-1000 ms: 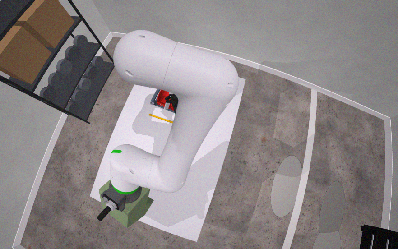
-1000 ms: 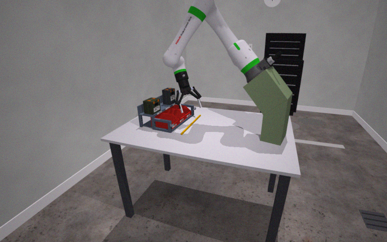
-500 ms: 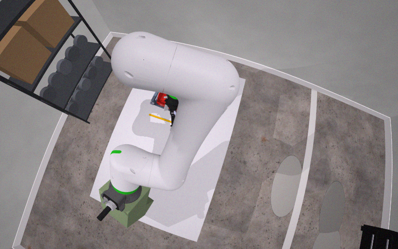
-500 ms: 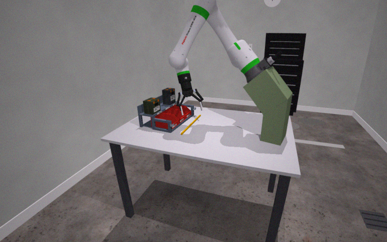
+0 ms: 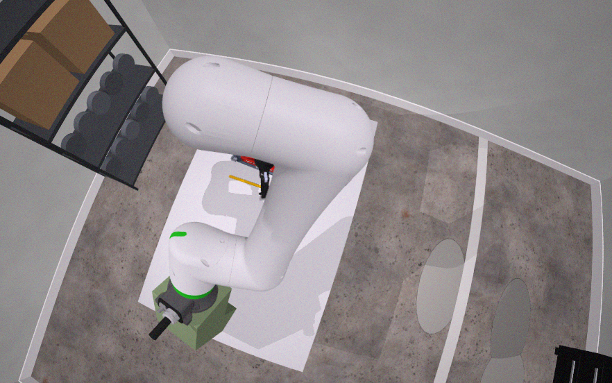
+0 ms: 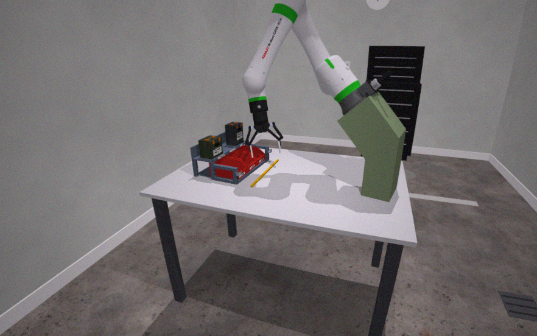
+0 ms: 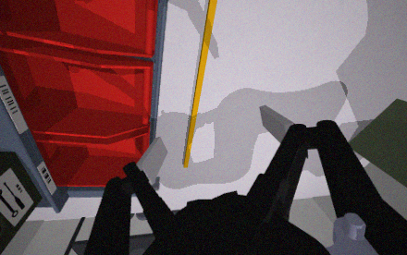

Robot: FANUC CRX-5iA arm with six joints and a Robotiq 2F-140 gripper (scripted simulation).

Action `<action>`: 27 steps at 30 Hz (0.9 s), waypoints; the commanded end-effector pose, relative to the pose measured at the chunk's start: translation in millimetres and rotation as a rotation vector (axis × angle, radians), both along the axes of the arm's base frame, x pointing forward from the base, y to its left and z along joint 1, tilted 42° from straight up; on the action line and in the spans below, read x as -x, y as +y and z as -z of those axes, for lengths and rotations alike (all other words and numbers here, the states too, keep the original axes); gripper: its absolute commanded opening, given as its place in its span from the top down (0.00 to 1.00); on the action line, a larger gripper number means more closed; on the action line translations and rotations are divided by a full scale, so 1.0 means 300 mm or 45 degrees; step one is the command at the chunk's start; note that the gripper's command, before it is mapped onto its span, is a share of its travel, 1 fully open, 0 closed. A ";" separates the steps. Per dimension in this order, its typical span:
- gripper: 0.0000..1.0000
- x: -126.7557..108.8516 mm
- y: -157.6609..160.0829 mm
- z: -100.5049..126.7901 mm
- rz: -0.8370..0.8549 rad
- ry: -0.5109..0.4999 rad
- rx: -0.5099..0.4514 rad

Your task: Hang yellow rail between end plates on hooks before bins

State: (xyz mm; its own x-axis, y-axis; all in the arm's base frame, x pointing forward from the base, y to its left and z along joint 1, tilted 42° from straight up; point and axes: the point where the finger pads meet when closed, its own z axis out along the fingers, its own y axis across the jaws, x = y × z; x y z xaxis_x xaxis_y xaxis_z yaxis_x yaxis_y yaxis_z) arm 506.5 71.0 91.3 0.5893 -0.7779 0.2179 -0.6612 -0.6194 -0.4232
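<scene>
The task looks barely begun. The yellow rail (image 7: 199, 83), a thin straight bar, lies flat on the smooth white worktop (image 6: 277, 206) just beside the front of the red bins (image 7: 88, 92), running up the middle of the wrist frame. It is not hung, and the hooks cannot be made out. The gripper (image 6: 264, 145) hovers above the rail's end with its black fingers spread wide, holding nothing. Grasping, lifting and the tight seating between the end plates remain.
</scene>
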 end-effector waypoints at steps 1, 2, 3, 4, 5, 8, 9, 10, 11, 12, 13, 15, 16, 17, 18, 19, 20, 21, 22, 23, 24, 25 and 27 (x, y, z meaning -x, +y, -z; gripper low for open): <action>0.00 0.000 -0.002 -0.007 0.087 -0.041 -0.032; 0.00 0.000 -0.003 -0.010 0.131 -0.062 -0.048; 0.00 0.000 -0.005 -0.013 0.175 -0.083 -0.063; 0.00 0.001 -0.006 -0.016 0.218 -0.104 -0.079; 0.00 0.001 -0.006 -0.016 0.218 -0.104 -0.079; 0.00 0.001 -0.006 -0.016 0.218 -0.104 -0.079; 0.00 0.001 -0.006 -0.016 0.218 -0.104 -0.079; 0.00 0.001 -0.006 -0.016 0.218 -0.104 -0.079; 0.00 0.001 -0.006 -0.016 0.218 -0.104 -0.079; 0.00 0.001 -0.006 -0.016 0.218 -0.104 -0.079; 0.00 0.001 -0.006 -0.016 0.218 -0.104 -0.079; 0.00 0.001 -0.006 -0.016 0.218 -0.104 -0.079; 0.00 0.001 -0.006 -0.016 0.218 -0.104 -0.079; 0.00 0.001 -0.005 -0.018 0.255 -0.118 -0.100; 0.00 0.001 -0.006 -0.019 0.299 -0.139 -0.115; 0.00 0.001 -0.007 -0.021 0.343 -0.160 -0.130; 0.00 0.001 -0.009 -0.022 0.387 -0.182 -0.145; 0.00 0.001 -0.010 -0.024 0.431 -0.203 -0.160; 0.00 0.001 -0.010 -0.024 0.431 -0.203 -0.160; 0.00 0.001 -0.010 -0.024 0.431 -0.203 -0.160; 0.00 0.001 -0.010 -0.024 0.431 -0.203 -0.160; 0.00 0.001 -0.010 -0.024 0.431 -0.203 -0.160; 0.00 0.001 -0.010 -0.024 0.431 -0.203 -0.160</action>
State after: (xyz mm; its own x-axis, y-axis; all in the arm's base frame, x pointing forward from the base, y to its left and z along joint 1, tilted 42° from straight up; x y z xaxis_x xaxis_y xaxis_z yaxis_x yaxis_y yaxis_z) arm 505.7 68.8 97.8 0.3060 -0.9405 0.1476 -0.7494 -0.3336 -0.5719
